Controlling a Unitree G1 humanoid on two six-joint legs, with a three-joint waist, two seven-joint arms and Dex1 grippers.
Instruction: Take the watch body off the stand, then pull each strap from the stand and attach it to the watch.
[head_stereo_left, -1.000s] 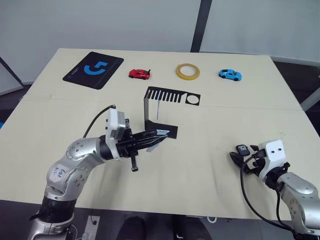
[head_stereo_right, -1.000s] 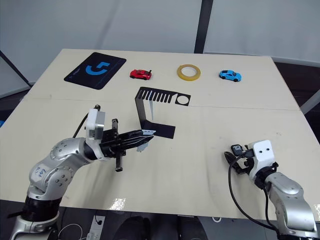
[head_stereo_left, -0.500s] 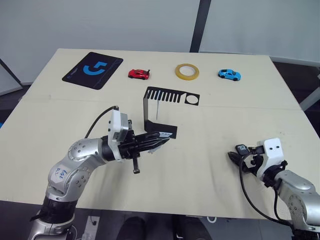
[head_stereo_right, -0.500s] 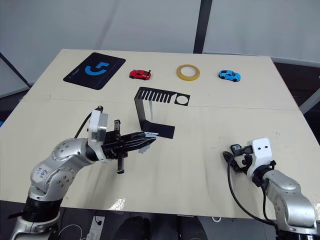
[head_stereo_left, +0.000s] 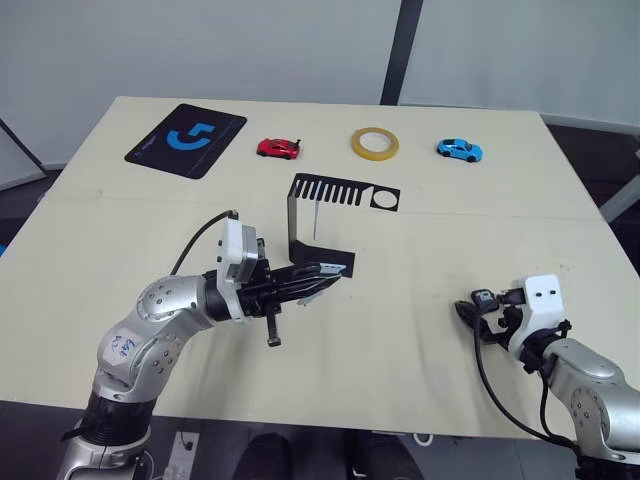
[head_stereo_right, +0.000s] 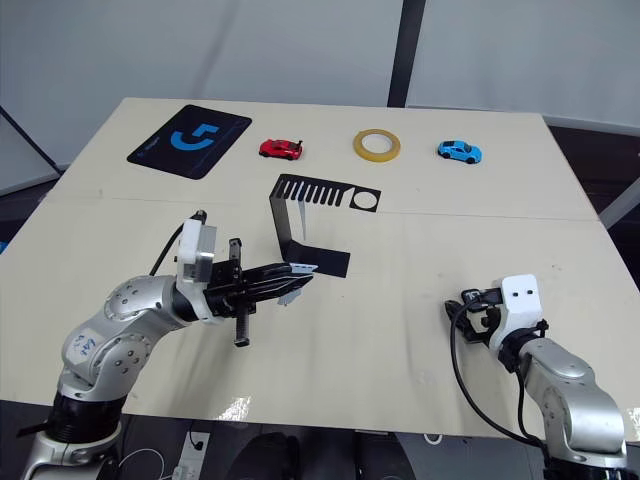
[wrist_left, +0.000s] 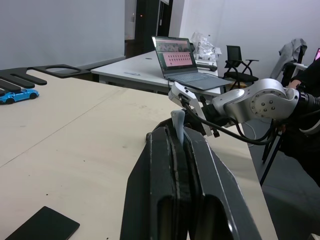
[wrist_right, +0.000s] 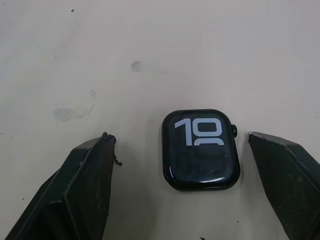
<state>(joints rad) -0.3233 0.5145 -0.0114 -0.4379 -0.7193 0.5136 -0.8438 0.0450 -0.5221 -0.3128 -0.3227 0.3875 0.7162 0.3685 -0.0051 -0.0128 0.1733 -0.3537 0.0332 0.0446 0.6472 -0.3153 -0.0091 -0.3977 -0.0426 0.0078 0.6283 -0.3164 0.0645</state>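
The watch body (wrist_right: 201, 150) is already off the stand (head_stereo_left: 318, 215) and lies face up on the surface (head_stereo_left: 400, 330), well to the right of the stand's foot, between the widely spread fingers of the right tool (wrist_right: 200, 200), which is not gripping it. The left tool (wrist_left: 176, 150) is closed on a pale strap (wrist_left: 177, 124), held just in front of the stand's foot. The step in hand is judged to be the joining of the first strap to the body. For the next move, the body would have to be gripped and the strap end brought across and lined up with the slot in the case edge. The lit digits on the watch face and the gap on either side of it are given by the right wrist view; the clamped strap tip is given by the left wrist view. One further strap (head_stereo_left: 316, 219) is seen hanging under the stand's slotted top plate in the head views.
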